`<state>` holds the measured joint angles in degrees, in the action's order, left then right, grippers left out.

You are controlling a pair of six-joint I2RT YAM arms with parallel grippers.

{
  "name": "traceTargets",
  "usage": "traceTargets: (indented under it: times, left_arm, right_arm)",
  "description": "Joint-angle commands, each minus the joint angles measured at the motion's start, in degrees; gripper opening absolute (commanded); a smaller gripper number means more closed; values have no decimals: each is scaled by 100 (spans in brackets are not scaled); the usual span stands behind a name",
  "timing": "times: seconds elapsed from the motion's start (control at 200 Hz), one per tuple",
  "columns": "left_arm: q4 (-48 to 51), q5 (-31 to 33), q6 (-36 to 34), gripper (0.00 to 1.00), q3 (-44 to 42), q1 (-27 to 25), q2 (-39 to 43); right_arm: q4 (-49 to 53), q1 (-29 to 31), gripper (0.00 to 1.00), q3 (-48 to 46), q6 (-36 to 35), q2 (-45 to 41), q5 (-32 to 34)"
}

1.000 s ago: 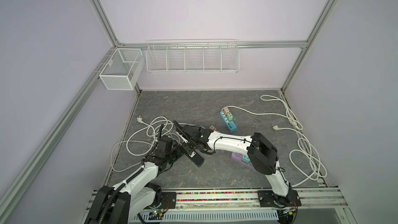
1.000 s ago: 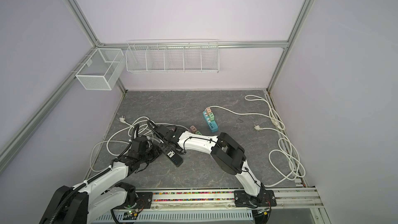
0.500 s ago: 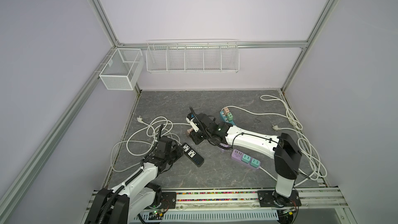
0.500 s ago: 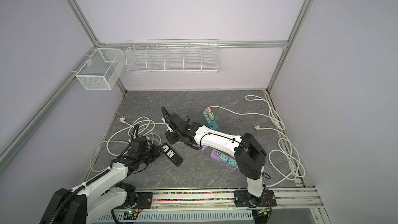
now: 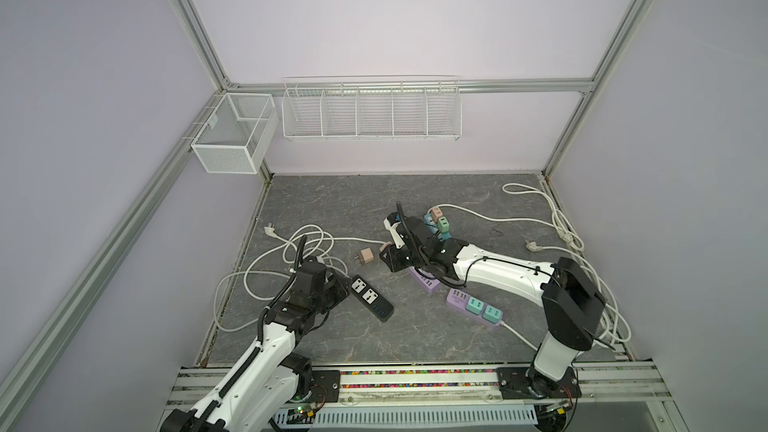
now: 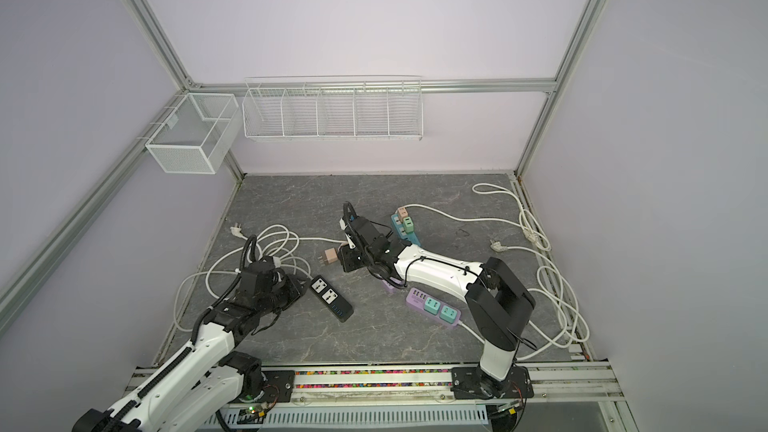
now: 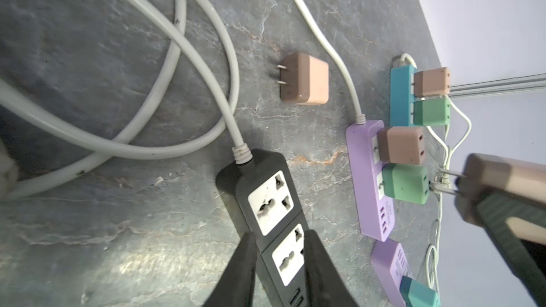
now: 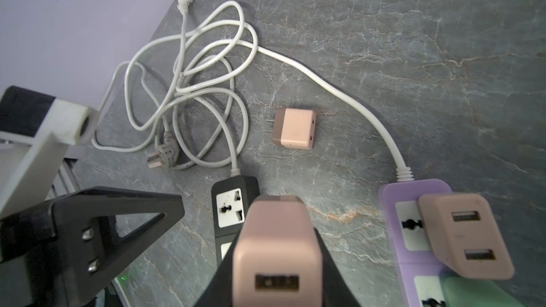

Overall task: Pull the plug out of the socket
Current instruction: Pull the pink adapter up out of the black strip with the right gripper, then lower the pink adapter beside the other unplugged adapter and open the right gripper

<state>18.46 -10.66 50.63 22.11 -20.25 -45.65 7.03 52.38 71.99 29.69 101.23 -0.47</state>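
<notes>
The socket is a black power strip (image 5: 371,297) (image 7: 267,199) lying flat on the grey table, with both its outlets bare. My left gripper (image 7: 280,246) (image 5: 345,288) is off it, open just to the left of the strip. The plug (image 8: 276,240), a pink cube with a USB port, is out of the strip and up in the air. My right gripper (image 8: 276,231) (image 5: 390,261) is shut on it. In the left wrist view the plug (image 7: 499,178) shows two bare prongs, well off to the side of the strip.
A second pink plug (image 5: 366,256) lies loose between the grippers. Two purple strips (image 5: 424,283) (image 5: 473,305) and a blue strip (image 5: 436,226) carry more plugs. White cables coil at the left (image 5: 291,251) and right (image 5: 573,251). Wire baskets (image 5: 372,112) hang on the back wall.
My right gripper has left the black strip and swung back and to the right with the pink plug, baring the outlet. The left gripper has let go of the strip and drawn back a little to the left.
</notes>
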Motion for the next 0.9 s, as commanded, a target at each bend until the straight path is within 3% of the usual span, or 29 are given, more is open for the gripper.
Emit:
traceTargets:
  times: [0.0,0.1,0.545,0.895]
  left_arm:
    - [281,212,-76,33,228,-113,174]
    - [377,577,-104,36,280,-368,216]
    - [281,780,-6,41,-30,-578,825]
    - [984,1016,-304,46,307,-581,900]
  right_arm:
    - [-666,-69,7,-123,517,241,-326]
    - [-843,-77,7,-150,686,407,-340]
    - [-1528,-73,7,-167,1266,961,-267]
    - [-1592,34,7,148,1477,1497,-322]
